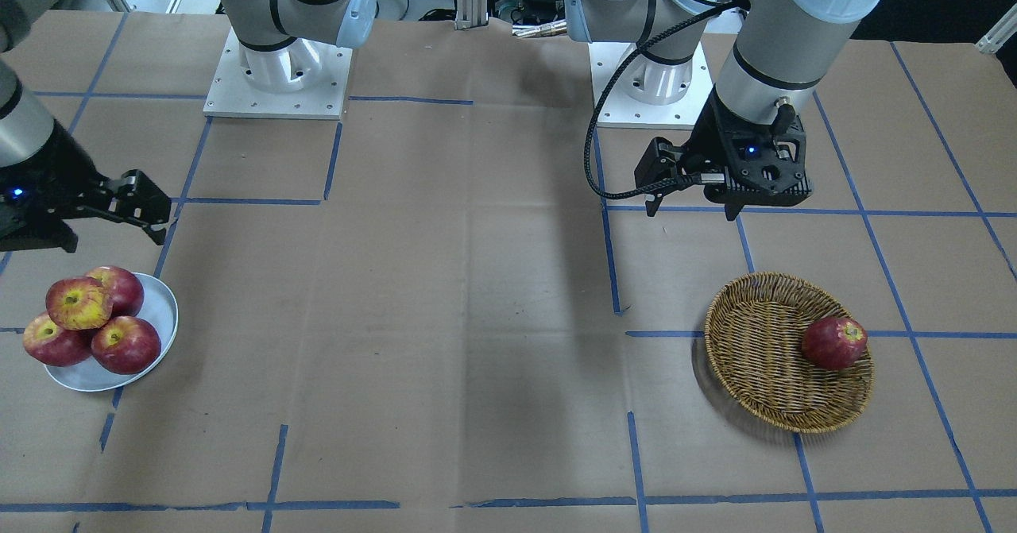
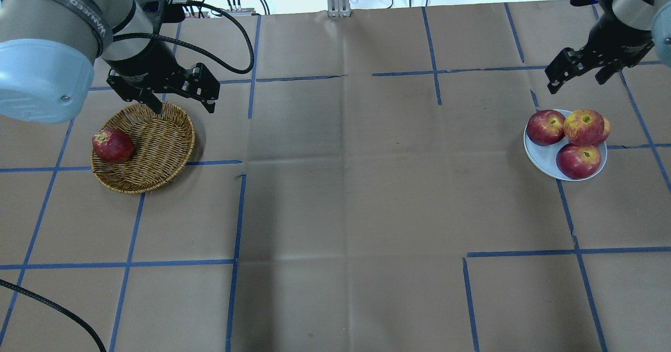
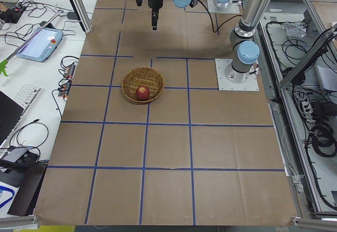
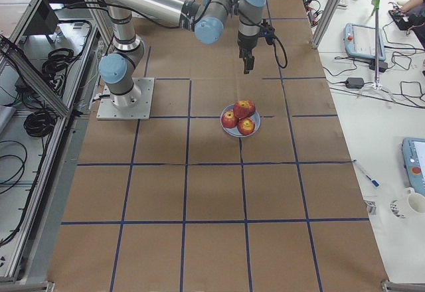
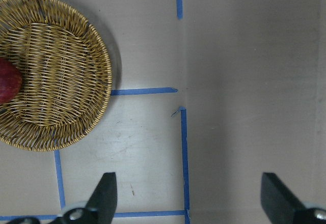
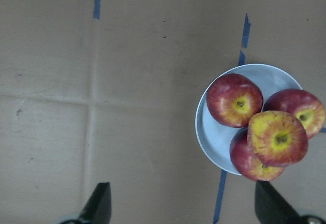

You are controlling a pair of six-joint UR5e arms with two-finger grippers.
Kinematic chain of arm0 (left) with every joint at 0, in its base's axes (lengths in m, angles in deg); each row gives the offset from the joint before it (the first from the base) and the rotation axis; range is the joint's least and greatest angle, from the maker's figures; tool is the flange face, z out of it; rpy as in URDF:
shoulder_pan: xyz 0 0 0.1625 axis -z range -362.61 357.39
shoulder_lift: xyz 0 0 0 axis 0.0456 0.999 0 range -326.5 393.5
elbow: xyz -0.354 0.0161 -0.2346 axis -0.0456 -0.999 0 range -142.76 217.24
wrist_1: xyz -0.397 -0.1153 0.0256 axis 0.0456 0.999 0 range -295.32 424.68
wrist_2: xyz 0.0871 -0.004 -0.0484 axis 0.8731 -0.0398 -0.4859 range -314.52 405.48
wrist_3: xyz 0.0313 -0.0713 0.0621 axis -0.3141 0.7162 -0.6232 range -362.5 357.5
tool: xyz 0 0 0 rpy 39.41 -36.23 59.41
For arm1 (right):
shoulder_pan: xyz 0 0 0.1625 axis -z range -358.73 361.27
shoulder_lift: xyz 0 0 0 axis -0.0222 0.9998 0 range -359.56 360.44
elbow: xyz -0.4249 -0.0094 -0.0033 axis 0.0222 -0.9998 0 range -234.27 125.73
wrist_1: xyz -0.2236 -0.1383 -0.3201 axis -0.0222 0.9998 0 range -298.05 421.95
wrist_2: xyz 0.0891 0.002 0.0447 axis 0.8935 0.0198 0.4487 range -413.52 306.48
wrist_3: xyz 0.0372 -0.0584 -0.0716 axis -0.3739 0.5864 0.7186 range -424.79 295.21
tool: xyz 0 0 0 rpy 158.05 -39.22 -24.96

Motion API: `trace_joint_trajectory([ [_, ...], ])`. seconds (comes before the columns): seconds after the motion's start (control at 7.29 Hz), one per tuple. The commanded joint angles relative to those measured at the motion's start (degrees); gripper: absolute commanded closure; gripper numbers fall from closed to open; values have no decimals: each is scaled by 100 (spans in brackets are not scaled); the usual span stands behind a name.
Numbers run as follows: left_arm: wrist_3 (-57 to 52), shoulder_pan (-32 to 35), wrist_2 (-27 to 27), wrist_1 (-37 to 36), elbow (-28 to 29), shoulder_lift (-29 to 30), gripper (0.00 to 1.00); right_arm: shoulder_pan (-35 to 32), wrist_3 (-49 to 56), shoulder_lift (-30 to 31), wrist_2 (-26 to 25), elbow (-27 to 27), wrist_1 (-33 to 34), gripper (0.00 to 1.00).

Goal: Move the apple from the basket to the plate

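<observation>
The pale apple [image 1: 78, 303], red with yellow-orange streaks, lies on the small round glossy blue-grey plate [image 1: 163, 310], stacked on top of three darker red apples [image 1: 125, 345]. The plate sits near the robot's right-hand edge of the brown paper-covered table [image 2: 341, 184] marked with blue tape lines. The right gripper [image 2: 579, 76] hangs above the table just beyond the plate, toward the far edge in the overhead view; its jaws are spread wide and hold nothing. The round tan woven wicker basket [image 2: 157, 147] sits near the left-hand edge and contains one dark red apple [image 2: 112, 145] against its rim. The left gripper [image 2: 181, 103] hangs high beside the basket, jaws wide apart and empty.
</observation>
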Motion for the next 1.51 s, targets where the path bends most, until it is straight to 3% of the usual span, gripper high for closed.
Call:
trace_joint_trajectory([
  [0.0, -5, 0, 8, 53, -6, 1, 1, -939, -1144, 328, 7, 10, -319, 0],
  [0.27, 4, 26, 16, 80, -6, -8, 1, -1232, -1647, 417, -10, 27, -328, 0],
  [1.37, 21, 26, -19, 80, 2, 1, 1, -1189, -1596, 426, -2, 10, -355, 0],
])
